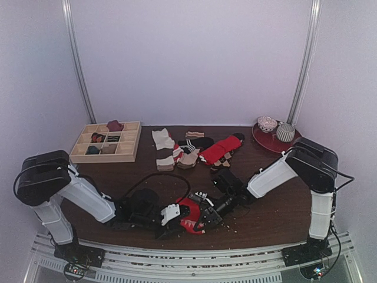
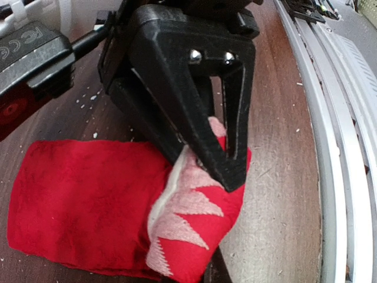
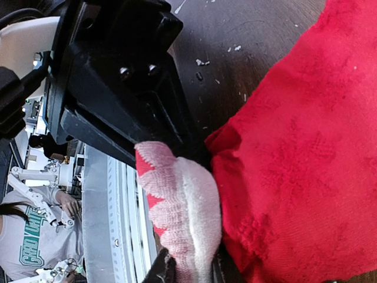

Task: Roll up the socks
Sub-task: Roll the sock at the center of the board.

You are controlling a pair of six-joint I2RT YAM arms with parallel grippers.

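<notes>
Dark wood table (image 1: 277, 206), dusted with pale specks, boxed in by plain white walls (image 1: 194, 59). Along the near edge, a metal rail (image 1: 177, 259). At front centre, a red sock (image 1: 189, 219) with a pale zigzag end.

Far back and left of the sock, a wooden tray (image 1: 126, 154) of small compartments, some holding dark bundles. Straight behind the sock, a loose pile (image 1: 194, 150) of other socks. Far back and right of the sock, a red plate (image 1: 259, 138) carrying two small bowls (image 1: 267, 124).

On the sock's left, the left gripper (image 2: 206, 164), clenched on the pale end. Cloth pinched between the black fingers (image 2: 227, 147) and bunched up off the wood, with the red body spread flat beyond.

On the sock's right, the right gripper (image 3: 174, 212), low at that same pale end. A fold of it wedged between the two fingers, jaws nearly closed and seemingly gripping it.

Both grippers close together on the one end. Impossible to tell whether a second sock lies folded inside.
</notes>
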